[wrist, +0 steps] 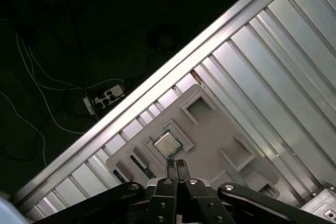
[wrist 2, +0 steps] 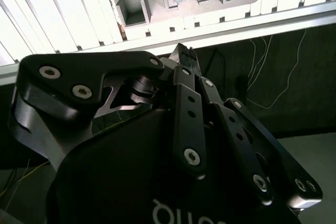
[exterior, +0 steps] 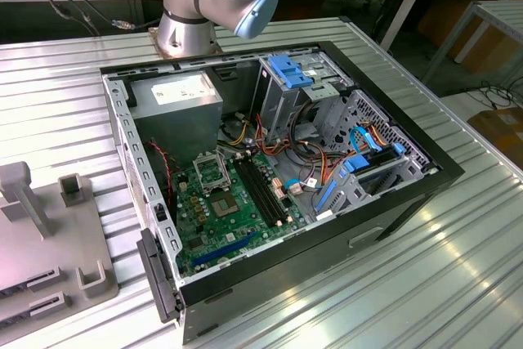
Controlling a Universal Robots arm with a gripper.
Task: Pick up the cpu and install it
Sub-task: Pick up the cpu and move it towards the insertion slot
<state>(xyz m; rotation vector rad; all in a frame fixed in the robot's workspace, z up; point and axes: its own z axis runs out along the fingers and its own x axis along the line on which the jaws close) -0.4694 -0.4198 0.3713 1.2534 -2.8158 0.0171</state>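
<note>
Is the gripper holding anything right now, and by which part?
Nothing is held. The gripper is shut and empty, its tips near the cpu, which lies flat in a recess of the grey tray.

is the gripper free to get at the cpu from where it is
Probably yes: the cpu lies uncovered in its recess on the grey tray, nothing between it and the gripper above, though its jaws look shut.
</note>
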